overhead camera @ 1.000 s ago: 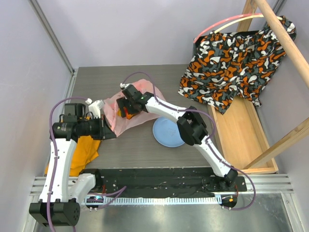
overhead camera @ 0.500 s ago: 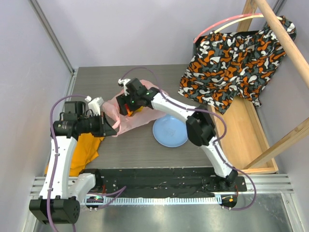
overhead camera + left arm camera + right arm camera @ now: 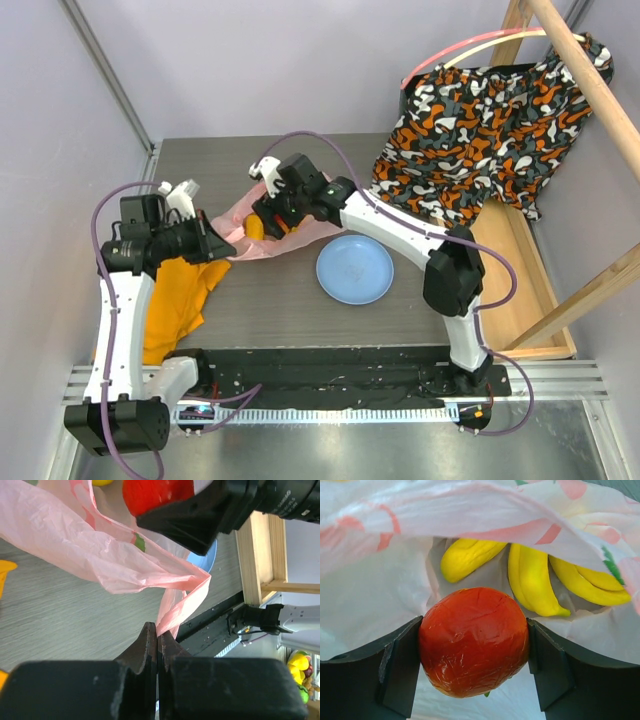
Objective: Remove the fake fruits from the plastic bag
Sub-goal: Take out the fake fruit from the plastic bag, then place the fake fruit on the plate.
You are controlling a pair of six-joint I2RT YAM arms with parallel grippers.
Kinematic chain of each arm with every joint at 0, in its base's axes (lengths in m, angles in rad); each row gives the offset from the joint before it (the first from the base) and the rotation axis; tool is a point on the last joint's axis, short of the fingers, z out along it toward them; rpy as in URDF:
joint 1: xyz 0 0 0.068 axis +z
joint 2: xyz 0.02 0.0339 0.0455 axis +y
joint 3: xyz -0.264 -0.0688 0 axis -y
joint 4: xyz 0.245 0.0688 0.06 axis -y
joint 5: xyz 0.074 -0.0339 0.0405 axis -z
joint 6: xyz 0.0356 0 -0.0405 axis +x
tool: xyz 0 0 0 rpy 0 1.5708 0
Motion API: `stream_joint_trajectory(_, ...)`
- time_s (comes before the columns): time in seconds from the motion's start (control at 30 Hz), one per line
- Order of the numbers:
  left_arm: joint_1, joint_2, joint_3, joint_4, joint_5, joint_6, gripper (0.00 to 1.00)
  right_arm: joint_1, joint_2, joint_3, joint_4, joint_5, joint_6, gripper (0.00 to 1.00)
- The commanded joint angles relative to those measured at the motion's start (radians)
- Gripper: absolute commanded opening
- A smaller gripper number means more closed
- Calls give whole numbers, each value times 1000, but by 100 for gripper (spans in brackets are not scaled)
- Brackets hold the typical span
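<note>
The pink plastic bag lies crumpled on the table at the left. My left gripper is shut on the bag's thin front edge, as the left wrist view shows, and it holds the film stretched above the table. My right gripper is at the bag's mouth. In the right wrist view it is shut on a glossy red fruit, held between both fingers. The yellow banana bunch lies just behind it inside the bag. The red fruit also shows in the left wrist view. The other fruits are hidden.
A round light-blue plate lies right of the bag. An orange cloth lies under my left arm. Patterned orange-black-white fabric hangs on a wooden frame at the right.
My left gripper has pulled the bag's edge toward the back of the table. The bag has stretched flatter. My right arm's elbow has swung right while its gripper stayed at the bag.
</note>
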Motion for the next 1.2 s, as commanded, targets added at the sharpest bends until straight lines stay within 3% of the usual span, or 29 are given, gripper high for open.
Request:
stream_joint_trajectory(0.0, 12, 1, 60, 36, -29, -4, 0, -15, -129, -16, -39, -164, -185, 19)
stream_joint_trajectory(0.13, 12, 30, 66, 64, -30, -13, 0, -22, -350, -191, -69, -306, -403, 19)
stream_joint_trajectory(0.23, 13, 33, 77, 72, -41, -9, 0, -15, -502, -306, -204, -332, -672, 18)
stream_joint_trajectory(0.4, 13, 41, 100, 70, -52, -1, 0, 5, -642, -531, -341, -130, -1033, 16)
stream_joint_trajectory(0.53, 13, 35, 97, 73, -59, 2, 0, 22, -661, -715, -303, 101, -1207, 16)
stream_joint_trajectory(0.67, 23, 25, 94, 64, -70, 5, 0, 36, -583, -869, -28, 468, -1278, 12)
stream_joint_trajectory(0.77, 29, 9, 85, 62, -72, 7, 0, 30, -449, -829, 1, 588, -1246, 11)
stream_joint_trajectory(1.07, 55, -45, 14, 67, -53, -13, 0, 30, -253, -740, 35, 656, -1267, 13)
stream_joint_trajectory(1.13, 58, -51, 8, 65, -52, -15, 0, 30, -227, -743, 46, 682, -1268, 18)
stream_joint_trajectory(1.17, 59, -56, 8, 64, -50, -16, 0, 28, -202, -742, 47, 691, -1267, 29)
